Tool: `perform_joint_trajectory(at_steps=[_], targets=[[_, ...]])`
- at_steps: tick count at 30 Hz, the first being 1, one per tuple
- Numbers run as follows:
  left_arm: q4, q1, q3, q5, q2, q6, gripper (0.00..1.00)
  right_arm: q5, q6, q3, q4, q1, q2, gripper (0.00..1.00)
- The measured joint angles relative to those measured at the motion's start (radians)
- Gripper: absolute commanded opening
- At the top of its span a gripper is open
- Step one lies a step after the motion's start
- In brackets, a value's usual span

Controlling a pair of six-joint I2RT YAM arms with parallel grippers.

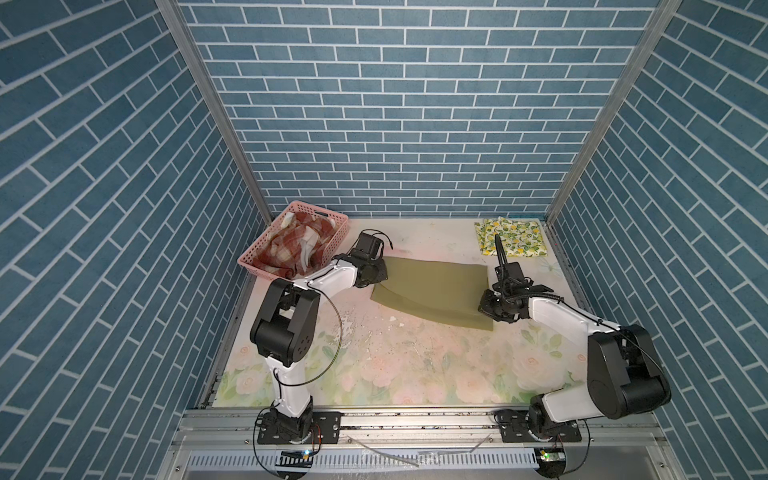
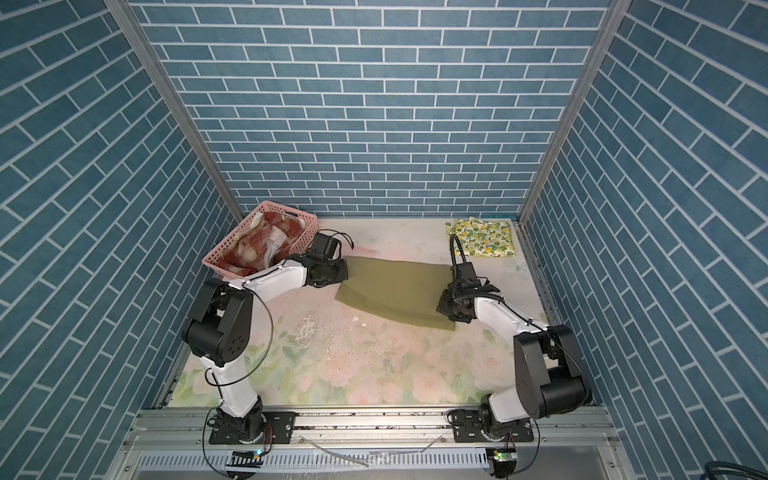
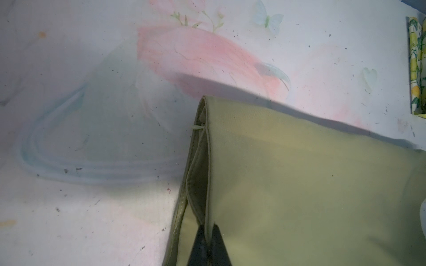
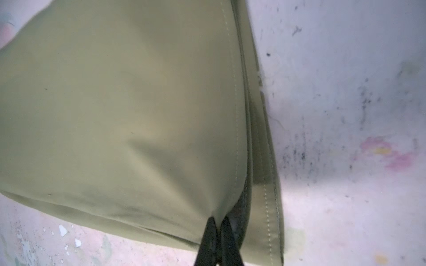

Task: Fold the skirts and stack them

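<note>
**Item:** olive skirt (image 1: 432, 291). It lies doubled over in the middle of the tabletop (image 1: 415, 365), between the two tools, with its near-left corner curling up a little.

**Left tool** (image 3: 208, 228): clenched on the skirt's left edge. The cloth layers gape just beside the pinch, so we cannot tell whether every layer is caught.

**Right tool** (image 4: 217, 222): clenched on the skirt's right edge, just beside the stitched hem. The cloth puckers toward the pinch.

**Other stock:**
- Lemon skirt (image 1: 515, 239): folded, in the far-right corner, well apart from the olive one.
- Plaid skirt (image 1: 291, 245): crumpled in the basket (image 1: 249, 261), far left.

**Step in hand, as we judge it:** the first fold of the olive skirt, with the upper layer already carried over and being laid down toward the near edge.

**Handling notes:**
- We lower both tools together and at one height, so the cloth between them hangs straight and not skewed.
- We keep a light stretch from left to right. Slack would let the middle sag and drag on the tabletop.
- We carry the held line over to the opposite edge and lower it edge on edge before letting go.
- We watch the gaping left layers. If only the upper one is held, the lower will fall away and spoil the crease.
- We keep the left arm clear of the basket close behind it.
</note>
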Motion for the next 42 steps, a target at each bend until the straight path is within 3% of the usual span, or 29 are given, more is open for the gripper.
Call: perform_joint_trajectory(at_steps=[14, 24, 26, 27, 29, 31, 33, 36, 42], targets=[[-0.037, -0.024, -0.026, -0.005, -0.095, 0.015, 0.00, 0.051, -0.033, 0.027, -0.117, -0.014, -0.150, 0.00], [-0.014, -0.037, -0.164, 0.002, -0.103, 0.014, 0.00, 0.027, -0.023, -0.143, -0.073, -0.010, -0.196, 0.00], [-0.007, -0.039, -0.178, 0.005, -0.098, 0.014, 0.00, 0.024, -0.022, -0.167, -0.061, -0.005, -0.188, 0.17], [-0.003, -0.040, -0.183, 0.006, -0.095, 0.014, 0.01, 0.021, -0.014, -0.175, -0.057, -0.005, -0.183, 0.33], [0.003, -0.040, -0.193, 0.003, -0.093, 0.014, 0.14, 0.026, -0.016, -0.178, -0.060, -0.005, -0.180, 0.49], [0.003, -0.040, -0.196, -0.003, -0.093, 0.015, 0.40, 0.029, -0.021, -0.176, -0.060, -0.006, -0.181, 0.60], [0.000, -0.040, -0.195, -0.018, -0.098, 0.019, 0.54, 0.031, -0.028, -0.173, -0.063, -0.014, -0.181, 0.63], [-0.020, -0.040, -0.189, -0.050, -0.118, 0.032, 0.64, 0.019, -0.030, -0.159, -0.066, -0.041, -0.180, 0.65], [-0.058, -0.033, -0.078, -0.070, -0.106, 0.076, 0.74, -0.047, -0.030, -0.131, -0.016, -0.108, -0.120, 0.70]])
